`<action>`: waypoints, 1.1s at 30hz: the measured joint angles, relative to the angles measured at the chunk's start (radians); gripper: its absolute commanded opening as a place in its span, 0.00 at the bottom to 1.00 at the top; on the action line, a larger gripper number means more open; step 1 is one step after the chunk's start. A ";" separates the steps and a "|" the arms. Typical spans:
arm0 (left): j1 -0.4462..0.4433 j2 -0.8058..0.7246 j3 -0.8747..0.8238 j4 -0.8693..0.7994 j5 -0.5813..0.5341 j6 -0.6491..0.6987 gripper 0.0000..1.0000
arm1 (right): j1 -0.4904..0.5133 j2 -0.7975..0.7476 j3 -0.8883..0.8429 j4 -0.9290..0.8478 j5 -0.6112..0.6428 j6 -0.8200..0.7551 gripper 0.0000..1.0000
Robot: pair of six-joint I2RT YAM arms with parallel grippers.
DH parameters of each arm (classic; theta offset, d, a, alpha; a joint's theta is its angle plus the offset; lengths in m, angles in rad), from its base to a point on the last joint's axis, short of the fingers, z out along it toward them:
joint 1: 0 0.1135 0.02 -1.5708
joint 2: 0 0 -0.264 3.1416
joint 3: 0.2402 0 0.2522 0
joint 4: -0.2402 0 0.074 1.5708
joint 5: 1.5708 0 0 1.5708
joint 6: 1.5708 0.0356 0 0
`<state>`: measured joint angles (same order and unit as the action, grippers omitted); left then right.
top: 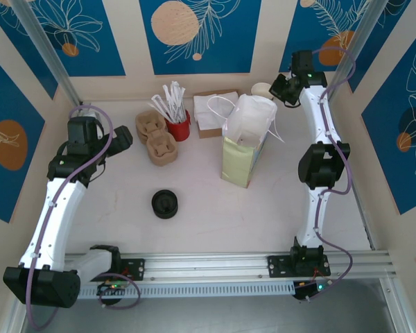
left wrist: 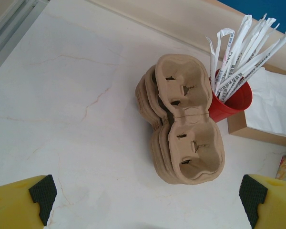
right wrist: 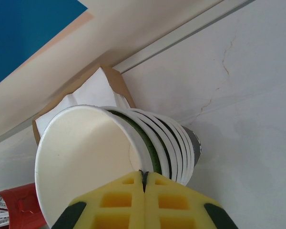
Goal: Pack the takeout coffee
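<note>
Your right claw (top: 276,88) sits at the far right corner of the table (top: 215,208) in the top view, tip against the takeout coffee cup (top: 262,89). You can't read the grip from up here. Your left claw (top: 123,139) hangs over the left side, near the stacked cup carriers (top: 158,139). The red cup (top: 179,128) of wrapped straws (top: 172,100) stands just beside the carriers. The napkin box (top: 211,114) comes next along the far edge. The white paper bag (top: 247,139) is upright in front of the box, toward the middle. Black lids (top: 165,204) lie in a low pile mid-table, well apart from the rest.

Left wrist view: your left claw is released, with the black pads (left wrist: 42,193) wide apart at the bottom corners and nothing gripped. The carriers lie below it. The red cup is just beside their right side, its straws fanning up, and the napkin box is behind it.

Right wrist view: your right claw is clenched, its yellow fingers (right wrist: 114,200) pressed together on the near wall of the takeout coffee cup, one finger inside and one outside. That cup is topmost in the cup stack (right wrist: 176,143), nested into it, at the far right corner beside the napkin box.
</note>
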<state>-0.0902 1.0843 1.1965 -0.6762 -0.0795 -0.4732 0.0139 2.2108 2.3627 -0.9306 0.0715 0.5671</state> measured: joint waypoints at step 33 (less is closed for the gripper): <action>0.000 -0.006 0.118 -0.048 0.034 -0.016 1.00 | -0.110 -0.504 -0.023 -0.087 0.000 -0.030 0.00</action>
<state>-0.0906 1.0779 1.3148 -0.7242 -0.0456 -0.4892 -0.0963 1.7069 2.3394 -1.0176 0.0715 0.5369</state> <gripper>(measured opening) 0.997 0.061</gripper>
